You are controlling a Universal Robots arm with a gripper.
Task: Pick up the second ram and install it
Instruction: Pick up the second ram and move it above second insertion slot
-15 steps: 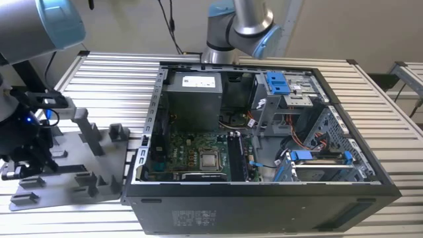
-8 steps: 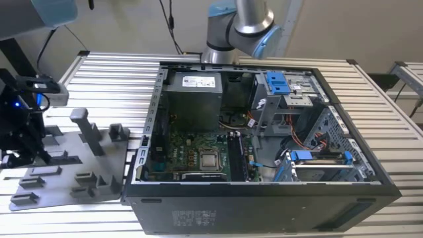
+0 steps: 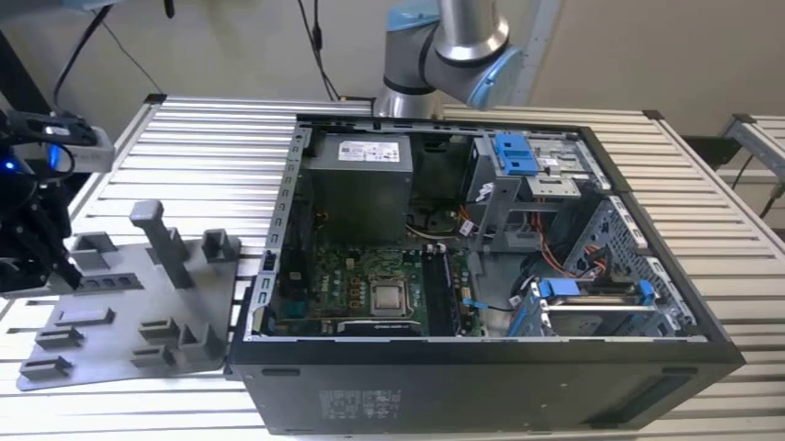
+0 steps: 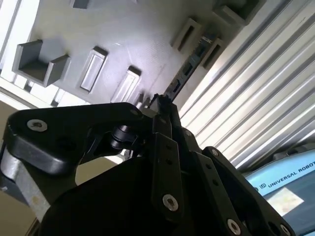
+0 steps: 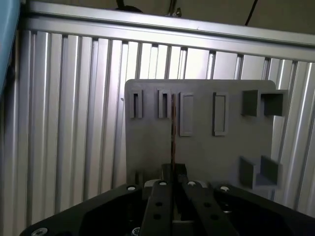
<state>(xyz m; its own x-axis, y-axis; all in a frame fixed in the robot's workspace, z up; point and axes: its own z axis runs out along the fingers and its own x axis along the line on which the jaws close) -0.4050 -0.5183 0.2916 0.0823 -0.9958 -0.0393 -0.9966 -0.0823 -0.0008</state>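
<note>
Exterior view: the grey holder tray (image 3: 123, 312) lay on the slatted aluminium table (image 3: 209, 156). The open computer case (image 3: 491, 386) stood just beside the holder tray, on the exterior view's right of it, with its motherboard (image 3: 356, 276) facing up. The robot arm (image 3: 448, 46) rose beyond the case, well apart from the tray. We saw the black gripper (image 3: 37, 257) over the tray's edge farthest from the case. From this camera we could not make out the memory stick.

Second wrist view: the gripper (image 4: 165, 105) was drawn narrow, and its fingers pinched the second ram (image 4: 189, 66). The stick appeared as a dark strip with black chips, running out from the fingertips across the holder tray (image 4: 138, 34) near its row of rectangular slots. Table slats (image 4: 256, 98) lay beside the tray.

First wrist view: the gripper (image 5: 173, 172) clamped the second ram (image 5: 173, 128), seen edge-on as a thin line. The line ran over the holder tray (image 5: 206, 157), between two neighbouring slots of the tray's row. We could not tell whether the stick's far end touched the tray. The table (image 5: 74, 123) surrounded the tray.
</note>
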